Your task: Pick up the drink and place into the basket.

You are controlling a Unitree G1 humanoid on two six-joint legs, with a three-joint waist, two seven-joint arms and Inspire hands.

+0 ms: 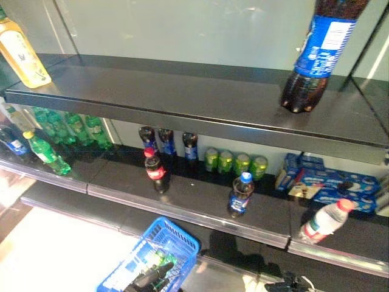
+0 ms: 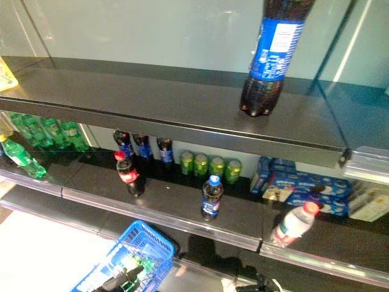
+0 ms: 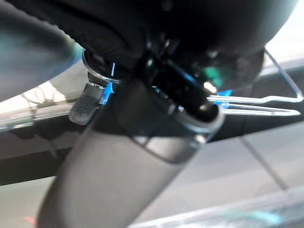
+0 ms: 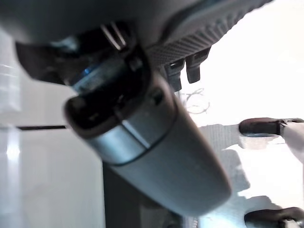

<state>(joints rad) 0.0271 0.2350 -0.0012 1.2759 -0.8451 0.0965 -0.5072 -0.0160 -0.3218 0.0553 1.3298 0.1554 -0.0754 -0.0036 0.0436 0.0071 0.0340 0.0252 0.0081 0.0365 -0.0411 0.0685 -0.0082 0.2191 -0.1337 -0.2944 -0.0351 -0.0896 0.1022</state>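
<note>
Drinks stand on dark shelves. On the top shelf at the right is a big cola bottle (image 1: 316,55) with a blue label. The middle shelf holds a small red-capped cola bottle (image 1: 157,172), a small blue-capped cola bottle (image 1: 240,196) and a white red-capped bottle (image 1: 325,222) standing upright. Low at the front hangs a blue basket (image 1: 176,237) with a green bottle (image 1: 163,261) in it. My left hand (image 1: 149,278) is curled on its handle (image 3: 266,99). My right hand (image 1: 285,285) hangs low at the bottom edge, fingers (image 4: 190,71) relaxed and empty, far from every bottle.
A yellow bottle (image 1: 21,52) stands at the top shelf's left end. Green bottles (image 1: 45,152), dark bottles (image 1: 167,143) and green cans (image 1: 234,163) line the middle shelf's back, with blue boxes (image 1: 331,182) at the right. Shelf edges jut out toward me.
</note>
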